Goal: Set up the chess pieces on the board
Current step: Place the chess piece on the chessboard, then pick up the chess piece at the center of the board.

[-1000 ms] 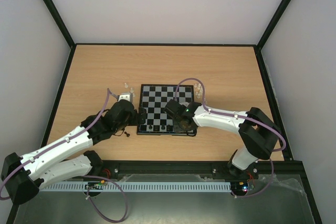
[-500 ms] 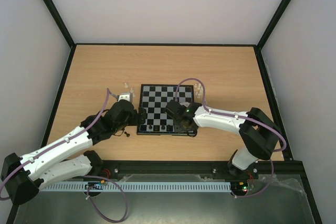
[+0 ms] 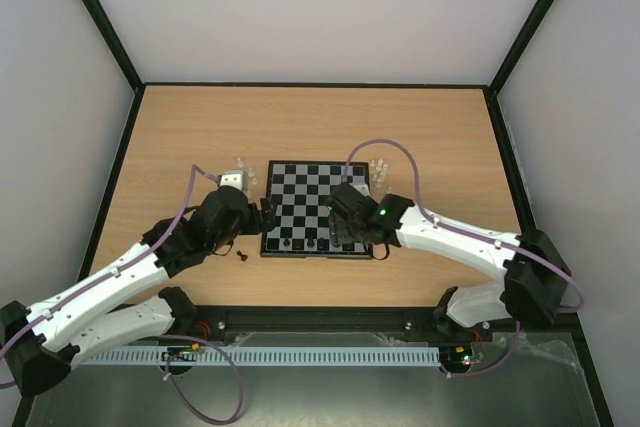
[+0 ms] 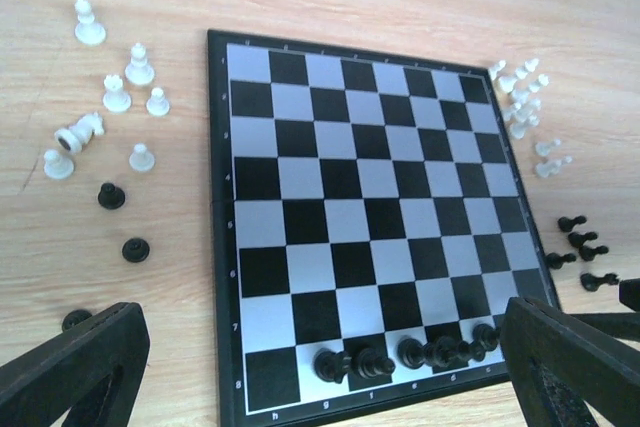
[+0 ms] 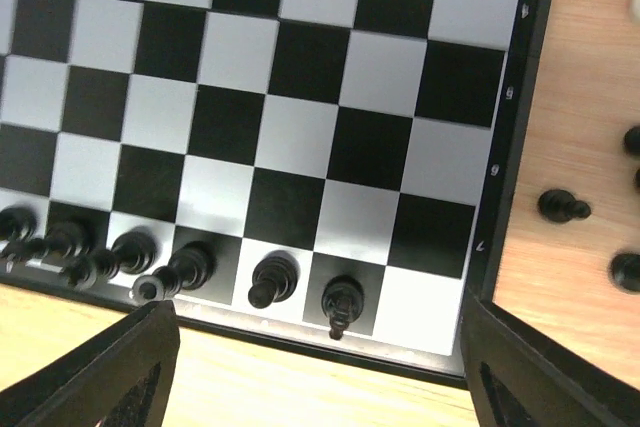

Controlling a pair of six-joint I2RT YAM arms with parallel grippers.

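The board [image 3: 318, 207] is pictured flat on the table [image 3: 450, 137], with black chess pieces [image 5: 272, 279] lined up in a row along its near edge. Whitish pieces [image 4: 118, 95] are scattered on the table off its left side. The left claw [image 4: 320, 337] is shown spread wide and empty at the board's near left corner. The right claw [image 5: 318, 342], likewise spread and empty, is poised above the near right squares.

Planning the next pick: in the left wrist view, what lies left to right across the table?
Left white pieces → board → right white pieces.
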